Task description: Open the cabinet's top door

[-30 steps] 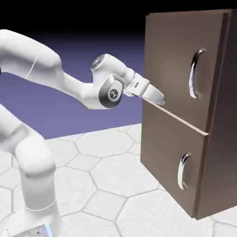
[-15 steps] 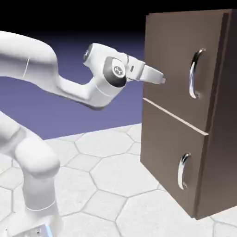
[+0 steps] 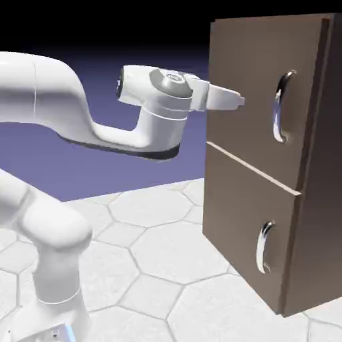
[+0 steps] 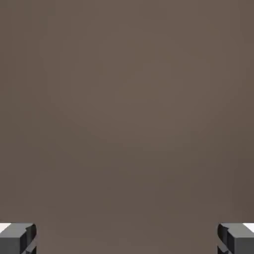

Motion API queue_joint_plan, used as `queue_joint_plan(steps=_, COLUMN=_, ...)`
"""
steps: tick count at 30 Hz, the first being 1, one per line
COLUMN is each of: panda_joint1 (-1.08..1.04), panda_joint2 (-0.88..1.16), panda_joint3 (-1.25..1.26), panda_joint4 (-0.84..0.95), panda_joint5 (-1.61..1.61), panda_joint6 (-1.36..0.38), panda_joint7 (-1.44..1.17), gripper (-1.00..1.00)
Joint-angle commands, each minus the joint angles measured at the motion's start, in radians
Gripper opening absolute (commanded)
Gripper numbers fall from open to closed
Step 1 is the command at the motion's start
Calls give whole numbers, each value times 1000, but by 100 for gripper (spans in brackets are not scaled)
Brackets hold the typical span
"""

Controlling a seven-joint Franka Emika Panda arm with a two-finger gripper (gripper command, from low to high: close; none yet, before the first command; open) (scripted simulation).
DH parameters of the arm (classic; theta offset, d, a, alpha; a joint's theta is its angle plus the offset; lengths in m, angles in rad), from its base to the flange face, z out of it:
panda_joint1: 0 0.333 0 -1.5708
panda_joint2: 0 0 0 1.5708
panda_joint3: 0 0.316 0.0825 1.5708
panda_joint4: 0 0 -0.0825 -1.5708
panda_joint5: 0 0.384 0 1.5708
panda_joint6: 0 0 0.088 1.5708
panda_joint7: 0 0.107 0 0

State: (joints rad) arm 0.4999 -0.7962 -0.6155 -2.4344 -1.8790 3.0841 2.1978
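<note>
The cabinet (image 3: 314,220) is a tall dark-brown box at the exterior view's right. Its top door (image 3: 244,67) is shut flat and carries a vertical curved chrome handle (image 3: 283,107). My gripper (image 3: 238,101) points level at that door's left part, well to the left of the handle and at about its height. In the hand view the door's brown wood (image 4: 127,109) fills the picture. My gripper (image 4: 127,241) is open, its two grey fingertips (image 4: 18,238) far apart at the bottom corners with nothing between them. The handle is out of the hand view.
Below the top door a thin tan shelf edge (image 3: 254,168) shows, then the shorter lower door (image 3: 234,234) with its own small handle (image 3: 265,247). The cabinet stands on a white hexagon-tiled floor (image 3: 153,260). My arm's base (image 3: 53,294) rises at lower left.
My hand has risen from the tan seam between the doors to the height of the top door's handle and has levelled out. The jaws stayed open; the doors have not moved.
</note>
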Motion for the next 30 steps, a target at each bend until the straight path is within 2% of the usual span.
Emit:
queue_joint_plan(steps=1, panda_joint1=11, panda_joint2=-5, panda_joint3=-14, panda_joint4=9, panda_joint5=-44, panda_joint6=1, panda_joint7=34, gripper=0)
queue_joint_plan(steps=20, panda_joint1=226, panda_joint2=-105, panda_joint3=-285, panda_joint4=174, panda_joint5=-870, panda_joint6=22, panda_joint7=674, gripper=0)
queue_joint_plan(steps=22, panda_joint1=230, panda_joint2=-107, panda_joint3=-290, panda_joint4=177, panda_joint5=-885, panda_joint6=22, panda_joint7=686, gripper=0)
queue_joint_plan(steps=27, panda_joint1=407, panda_joint2=-32, panda_joint3=-399, panda_joint4=291, panda_joint5=-909, panda_joint6=-20, panda_joint7=700, gripper=0)
queue_joint_plan(steps=28, panda_joint1=407, panda_joint2=-32, panda_joint3=-399, panda_joint4=291, panda_joint5=-909, panda_joint6=-20, panda_joint7=700, gripper=-100)
queue_joint_plan(steps=30, panda_joint1=371, panda_joint2=-31, panda_joint3=-374, panda_joint4=268, panda_joint5=-894, panda_joint6=-31, panda_joint7=700, gripper=-100)
